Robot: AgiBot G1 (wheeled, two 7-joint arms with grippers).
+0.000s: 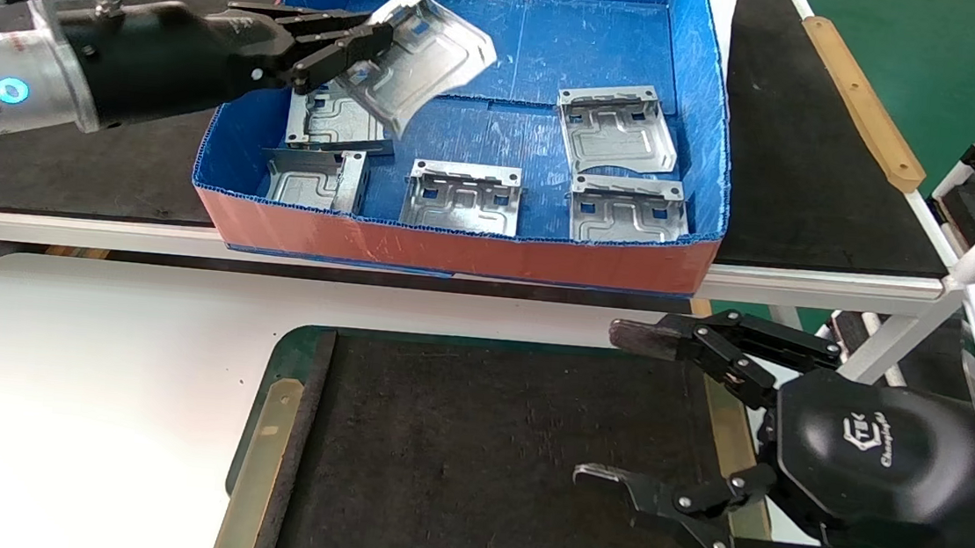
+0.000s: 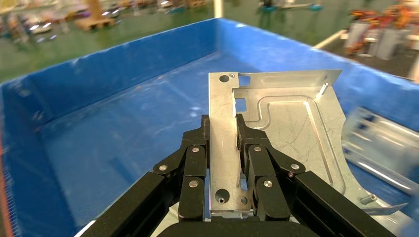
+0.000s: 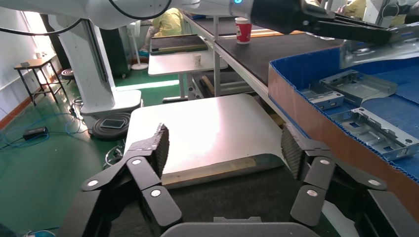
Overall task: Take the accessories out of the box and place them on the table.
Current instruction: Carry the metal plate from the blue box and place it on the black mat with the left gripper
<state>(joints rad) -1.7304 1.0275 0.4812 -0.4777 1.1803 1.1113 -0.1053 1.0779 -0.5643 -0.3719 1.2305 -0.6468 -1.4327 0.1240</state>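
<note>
step in hand: we judge that the first plate is being taken out; none lies on the table (image 1: 91,363) yet.
left gripper (image 1: 358,42): it is above the far left part of the box (image 1: 454,249), clenched on the edge flange of the lifted plate (image 1: 423,56); in the left wrist view the two fingers (image 2: 195,153) press the flange from both sides.
lifted plate: tilted in the air, clear of the blue floor, partly above another plate (image 1: 333,119).
plates in the box: five lie on the floor, three in the near row, namely the near left plate (image 1: 315,179), the near middle plate (image 1: 461,198) and the near right plate (image 1: 627,209), and two further back, one on the left under the lifted plate and one on the right (image 1: 615,128).
right gripper (image 1: 608,404): spread wide and empty, it hovers over the right side of the dark mat (image 1: 479,468).
next move: we think the left arm must raise the plate over the near orange wall, bring it toward us to the mat, and only there let it go.
care: the grasp is on one edge only, so the plate may swing or slip.
</note>
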